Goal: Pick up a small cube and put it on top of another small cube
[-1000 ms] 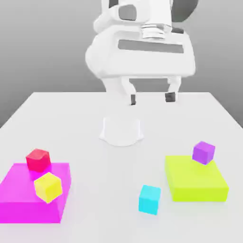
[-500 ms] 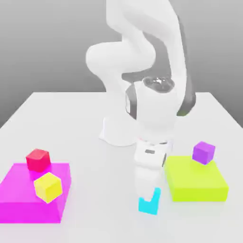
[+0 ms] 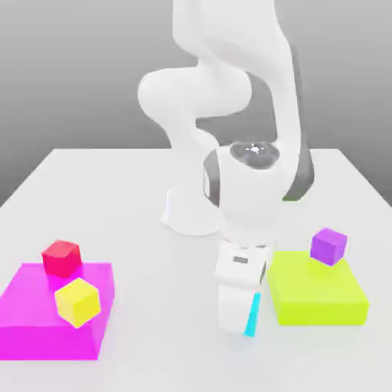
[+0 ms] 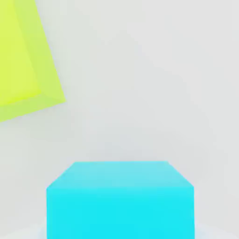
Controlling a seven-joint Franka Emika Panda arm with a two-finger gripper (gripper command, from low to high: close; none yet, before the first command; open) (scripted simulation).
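No readable text, label, brand, number or sign stands on any surface here; the cubes, pads, arm and desk are all unmarked

Magenta slab (image 3: 46, 325) at lower left of the exterior view. Lime-green slab (image 3: 315, 291) at lower right of it, near the frame's edge. White tabletop (image 3: 138, 199) beneath both, grey backdrop above.

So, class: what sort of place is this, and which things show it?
Most likely a simulated robot test bench: a plain white tabletop, a white robot arm lowered over a small cyan cube, and flat magenta and lime slabs carrying small cubes.
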